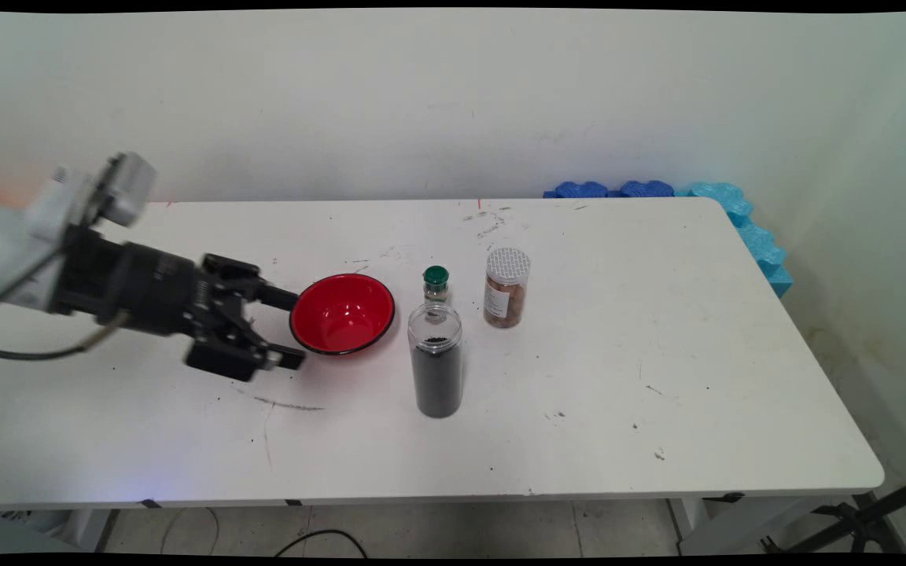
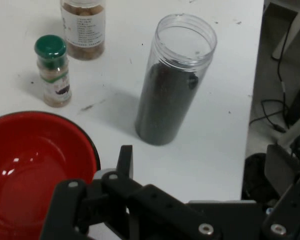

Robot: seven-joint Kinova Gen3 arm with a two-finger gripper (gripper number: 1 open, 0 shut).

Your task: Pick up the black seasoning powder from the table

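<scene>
Red bowl [image 1: 343, 314], glossy, dark-rimmed, apparently empty, upright on the white counter [image 1: 579, 377] left of centre. Probably enamel or melamine: light, stiff, slick inside and out, so likely to slide or tip if pushed on one side. Best taken at the rim, one finger inside and one outside the wall; too wide to span whole, by the look of it.

End effector [image 1: 289, 328] just left of the bowl, well above the counter, aimed sideways at it; spread wide, holding nothing, the upper fingertip above the near rim, not in contact.

Right of the bowl, a tall jar [image 1: 436, 362], clear, lidless, more than half full of something dark; probably top-heavy, easy to knock over. Behind it, a small green-capped shaker [image 1: 436, 284]; further right, a lidded jar [image 1: 506, 288] with brown contents. All three upright and apart from the bowl.
</scene>
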